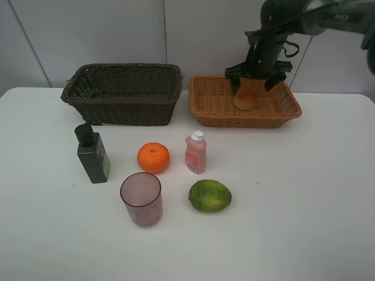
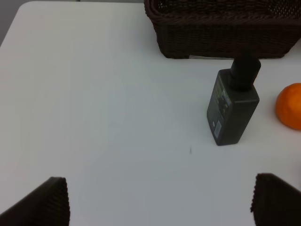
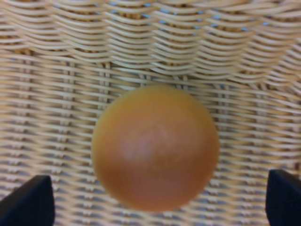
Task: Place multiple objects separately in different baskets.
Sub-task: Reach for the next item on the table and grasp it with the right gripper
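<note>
The red-yellow round fruit point(image 1: 246, 99) lies in the light orange-tan basket point(image 1: 212, 104). My right gripper point(image 1: 252, 81) hangs open just above the fruit, its fingers apart on either side. The right wrist view shows the fruit point(image 3: 155, 147) on the weave between my open fingertips point(image 3: 28, 200). My left gripper point(image 2: 160, 200) is open and empty over bare table, near the dark green black-capped bottle point(image 2: 233, 106). On the table stand that bottle point(image 1: 92, 153), the orange point(image 1: 153, 157), the pink white-capped bottle point(image 1: 195, 153), the purplish cup point(image 1: 141, 198) and the green lime-like fruit point(image 1: 210, 195). The dark brown basket point(image 1: 123, 93) holds nothing.
Both baskets stand side by side at the back of the white table point(image 1: 304, 193), near the wall. The left arm does not show in the high view. The dark basket's corner point(image 2: 221, 28) and the orange's edge point(image 2: 289, 106) show in the left wrist view.
</note>
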`<action>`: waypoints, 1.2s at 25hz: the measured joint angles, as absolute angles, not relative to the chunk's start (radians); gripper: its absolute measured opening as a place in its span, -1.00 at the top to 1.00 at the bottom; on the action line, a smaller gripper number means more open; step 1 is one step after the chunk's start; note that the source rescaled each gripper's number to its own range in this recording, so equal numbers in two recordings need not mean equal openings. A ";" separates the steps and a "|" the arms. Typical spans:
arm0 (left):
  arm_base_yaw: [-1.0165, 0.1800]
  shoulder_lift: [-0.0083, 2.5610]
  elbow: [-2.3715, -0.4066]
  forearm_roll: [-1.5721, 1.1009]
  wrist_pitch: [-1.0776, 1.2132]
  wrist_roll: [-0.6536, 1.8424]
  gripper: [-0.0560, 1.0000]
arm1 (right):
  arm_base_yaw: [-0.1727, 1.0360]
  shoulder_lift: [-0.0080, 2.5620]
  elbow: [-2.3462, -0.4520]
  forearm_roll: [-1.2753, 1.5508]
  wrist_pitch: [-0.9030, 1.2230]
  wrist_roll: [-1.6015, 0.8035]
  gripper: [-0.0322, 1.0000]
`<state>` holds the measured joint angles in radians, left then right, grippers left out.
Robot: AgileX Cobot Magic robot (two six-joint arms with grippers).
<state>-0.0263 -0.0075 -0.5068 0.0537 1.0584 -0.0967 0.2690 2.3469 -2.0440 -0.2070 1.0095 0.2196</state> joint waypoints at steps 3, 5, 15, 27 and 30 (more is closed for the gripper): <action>-0.026 -0.008 -0.507 0.054 1.058 -0.097 -1.00 | 0.282 2.311 -2.044 -0.207 1.050 0.220 -0.94; -0.026 -0.008 -0.507 0.054 1.058 -0.097 -1.00 | 0.292 2.284 -2.044 -0.205 1.084 0.220 -0.94; -0.026 -0.008 -0.507 0.054 1.058 -0.097 -1.00 | 0.363 2.158 -2.044 -0.189 1.214 0.220 -0.94; -0.026 -0.008 -0.507 0.054 1.058 -0.097 -1.00 | 0.476 2.076 -2.044 -0.187 1.218 0.226 -0.94; -0.026 -0.008 -0.507 0.054 1.058 -0.097 -1.00 | 0.500 2.059 -2.044 -0.187 1.219 0.239 -0.94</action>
